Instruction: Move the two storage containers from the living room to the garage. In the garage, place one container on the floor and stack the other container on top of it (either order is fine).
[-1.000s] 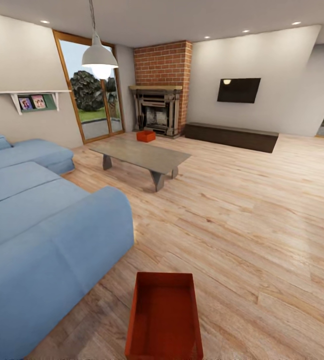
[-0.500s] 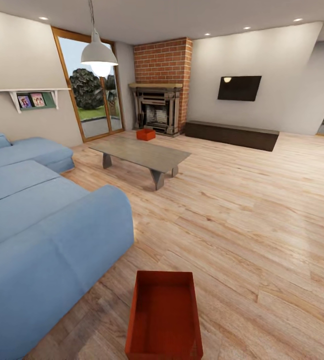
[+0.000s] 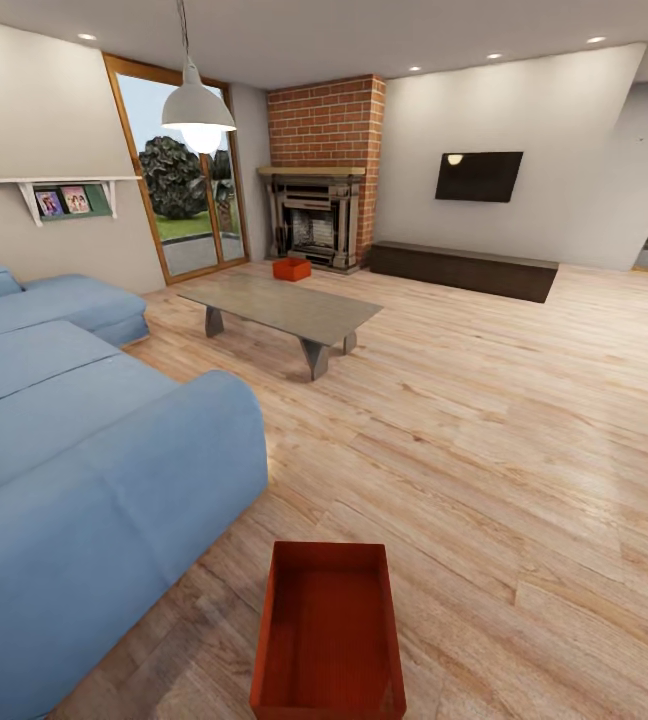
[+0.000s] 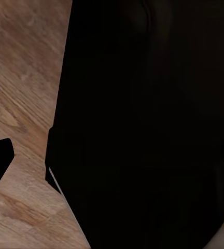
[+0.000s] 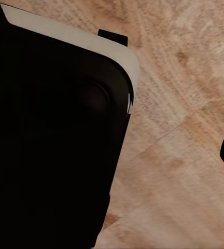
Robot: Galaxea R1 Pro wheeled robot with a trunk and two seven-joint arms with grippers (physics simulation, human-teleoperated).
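The living room's wood plank floor (image 3: 484,420) takes up most of the head view, with the blue sofa (image 3: 84,450) along its left side, the red brick fireplace (image 3: 326,170) at the far wall, the wall TV (image 3: 478,177) to its right over a long dark cabinet (image 3: 462,270), and the low grey bench (image 3: 282,308) in the middle distance. Of the two storage containers, the near container (image 3: 329,630) sits on the planks directly ahead at the bottom of the view, open side up and empty, just beside the sofa's corner; the far container (image 3: 291,269) rests on the floor in front of the fireplace, beyond the bench and well apart from the first. Judged from this, the task is barely begun: both bins lie in the living room, neither is lifted, and the whole haul to the garage and the stacking there are left. The head view gives the room and both bins; the wrist views instead give close planks and a large black body, probably the robot's own, which the head view leaves out. A dark tip at the edge of each wrist view may be a finger, so whether either end effector is apart or together I cannot tell.
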